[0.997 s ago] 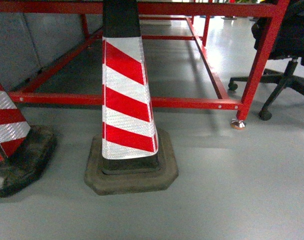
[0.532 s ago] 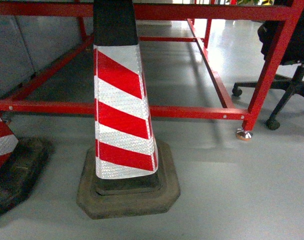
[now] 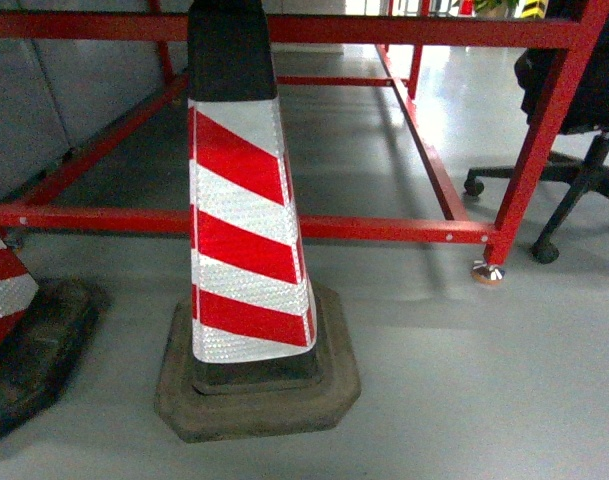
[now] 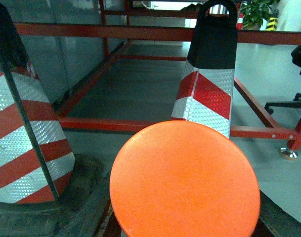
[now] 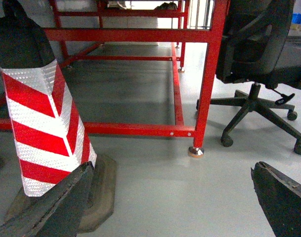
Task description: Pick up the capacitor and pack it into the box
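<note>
Smooth grey floor, glossy toward the far right. A red-and-white striped reflective traffic cone with black top and dark rubber base stands centre-near in the head view; a second striped cone on a dark base sits at the left edge, cropped. Behind both runs a red metal tube frame, low rail crossing left to right, one leg ending in a silver foot. A black office chair on castors stands far right. Left wrist view: a round orange disc fills the near foreground; left tool's dark fingers show on both sides below it, closed around it. Right wrist view: right tool with two dark fingers spread wide, nothing between them. No box appears in any view; the capacitor is the orange disc.
</note>
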Controlling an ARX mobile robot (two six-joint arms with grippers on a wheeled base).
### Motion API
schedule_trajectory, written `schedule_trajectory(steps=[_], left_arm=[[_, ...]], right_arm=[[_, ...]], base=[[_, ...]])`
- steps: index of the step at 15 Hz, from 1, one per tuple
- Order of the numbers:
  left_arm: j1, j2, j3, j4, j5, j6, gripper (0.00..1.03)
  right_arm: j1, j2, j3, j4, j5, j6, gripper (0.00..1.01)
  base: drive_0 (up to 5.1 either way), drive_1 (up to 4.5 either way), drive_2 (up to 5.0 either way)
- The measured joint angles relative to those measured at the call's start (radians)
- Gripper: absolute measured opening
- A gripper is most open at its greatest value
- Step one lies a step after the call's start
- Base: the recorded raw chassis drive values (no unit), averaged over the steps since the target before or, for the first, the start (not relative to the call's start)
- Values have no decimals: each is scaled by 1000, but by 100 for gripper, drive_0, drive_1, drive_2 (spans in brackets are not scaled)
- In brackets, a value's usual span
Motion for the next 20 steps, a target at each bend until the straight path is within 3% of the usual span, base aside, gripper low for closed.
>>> schedule_trajectory(steps=[20], left_arm=[[0, 0, 0, 1, 0, 10, 44]], right_arm=[[0, 0, 0, 2, 0, -1, 98]], base=[[0, 0, 0]])
